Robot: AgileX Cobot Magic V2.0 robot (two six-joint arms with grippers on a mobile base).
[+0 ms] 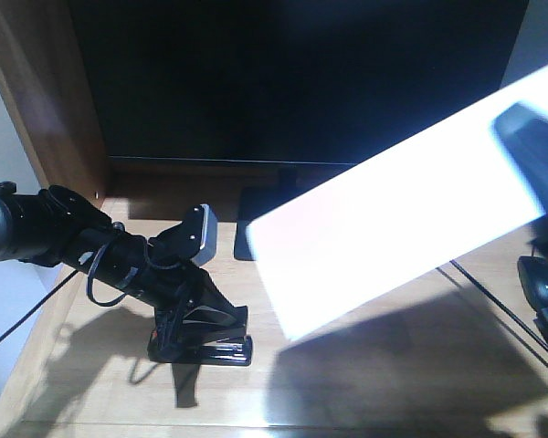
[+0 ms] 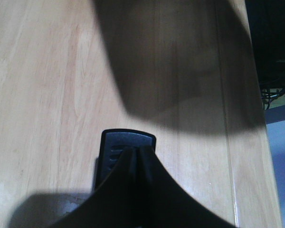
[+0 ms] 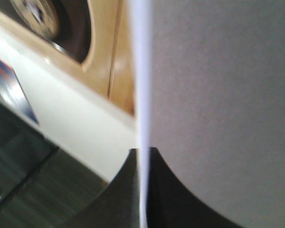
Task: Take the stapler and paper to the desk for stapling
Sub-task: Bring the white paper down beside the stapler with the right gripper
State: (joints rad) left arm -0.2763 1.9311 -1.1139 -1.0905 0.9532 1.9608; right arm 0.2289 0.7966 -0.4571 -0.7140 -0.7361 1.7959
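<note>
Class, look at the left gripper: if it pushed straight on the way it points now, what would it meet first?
The left gripper is shut on the stapler and angles downward, so the stapler right under its fingertips comes first. The stapler looks to be resting on the desk, though contact is hard to confirm.

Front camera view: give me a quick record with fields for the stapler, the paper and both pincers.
stapler: black, resting on the desk
paper: white sheet, held tilted in the air above the desk
left pincer: down at the stapler; grip unclear
right pincer: shut on the paper's edge
</note>
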